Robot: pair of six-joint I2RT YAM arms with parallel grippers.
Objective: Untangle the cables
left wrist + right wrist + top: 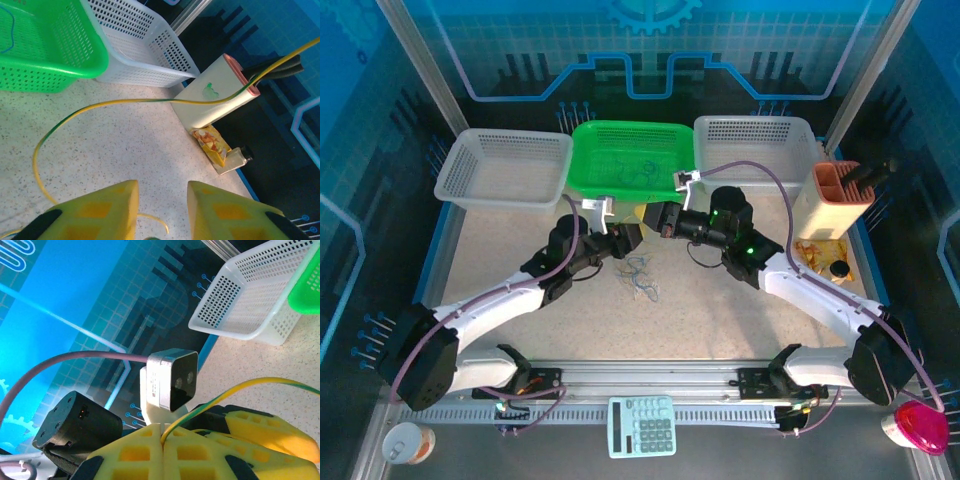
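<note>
1. Right gripper (162,440): the fingers are pressed together. A thin yellow-green cable (235,387) leaves the seam between them and arcs away to the right over the table. The cable is clamped.

2. Left gripper (162,189): the fingers stand apart with a clear gap. A short curve of the same yellow-green cable (130,101) lies low in that gap. Whether either pad touches it cannot be told. From there the cable loops out to the left, rises, and runs right across the speckled table (150,150) towards the beige holder (220,95).

3. Handling, as a judgement: the cable is light and limp and holds a springy curve. It will sag and swing between grip points. Its thin, smooth jacket is likely to slip from a loose pinch. Take hold of a free, straight run just beside a crossing, not on the knot. Pull slowly, because a fast pull would probably tighten the tangle.

4. Cable bundle (640,275): in the top view, thin blue and pale strands lie on the table just in front of both grippers, between the two arms.

5. Behind the grippers, a blue cable (638,172) lies apart from the bundle inside the green basket (582,160).
</note>
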